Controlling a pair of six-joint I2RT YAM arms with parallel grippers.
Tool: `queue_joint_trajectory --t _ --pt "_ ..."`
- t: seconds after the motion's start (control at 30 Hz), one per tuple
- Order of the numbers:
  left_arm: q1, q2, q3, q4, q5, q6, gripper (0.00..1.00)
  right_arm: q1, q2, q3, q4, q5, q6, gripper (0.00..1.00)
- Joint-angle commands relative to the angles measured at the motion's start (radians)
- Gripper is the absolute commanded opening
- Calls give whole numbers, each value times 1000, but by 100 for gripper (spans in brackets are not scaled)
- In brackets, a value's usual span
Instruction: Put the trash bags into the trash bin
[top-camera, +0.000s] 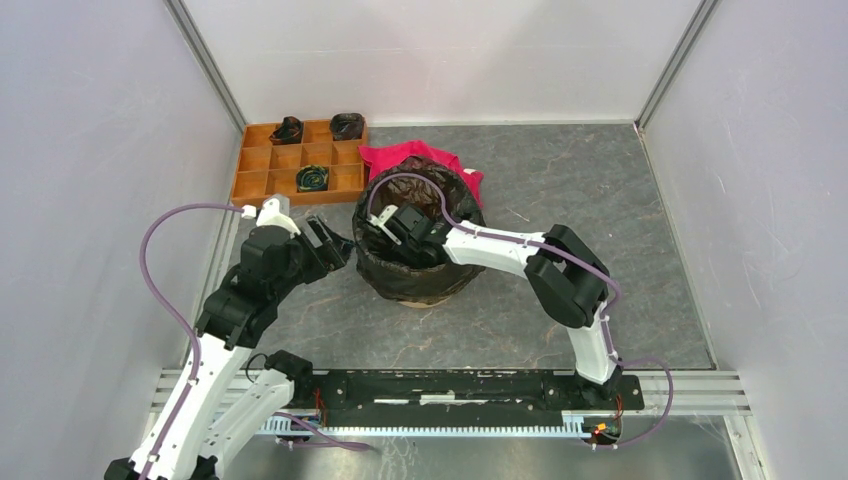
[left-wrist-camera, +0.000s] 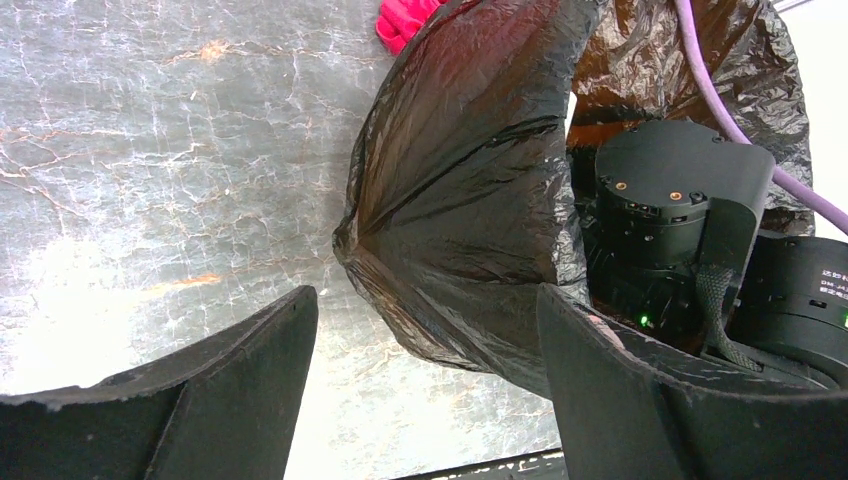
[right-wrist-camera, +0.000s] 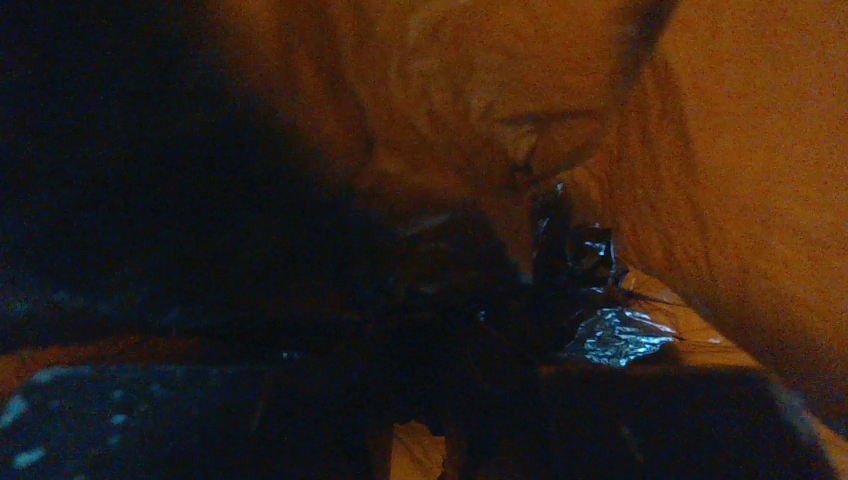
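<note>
The black trash bag (top-camera: 418, 272) lines the trash bin and drapes over its rim and outer wall; only a sliver of the orange base (top-camera: 408, 303) shows. My right gripper (top-camera: 386, 232) reaches down inside the bin. Its wrist view is dark, showing bunched black film (right-wrist-camera: 560, 260) against the orange bin wall (right-wrist-camera: 770, 150), and its jaws (right-wrist-camera: 480, 400) cannot be made out. My left gripper (top-camera: 335, 243) is open and empty just left of the bin. In its wrist view (left-wrist-camera: 425, 300) the bag's outer fold (left-wrist-camera: 470, 180) lies between and beyond the open fingers (left-wrist-camera: 250, 370).
A flat orange compartment tray (top-camera: 262, 160) with dark rolls sits at the back left. A red-pink cloth (top-camera: 400, 158) lies behind the bin. The right arm's purple cable (top-camera: 400, 180) arcs over the bin mouth. Enclosure walls stand on three sides.
</note>
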Motion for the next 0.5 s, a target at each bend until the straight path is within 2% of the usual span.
queue_joint_trajectory --t 0.0,0.23,0.47 --pt "5 -1 31 10 1 33 86 4 -82 38 8 -26 4 28" --pt "4 3 22 29 13 29 86 4 -228 54 -53 -67 19 49" --pt "6 -7 21 30 15 29 87 4 -325 107 -90 -101 53 65"
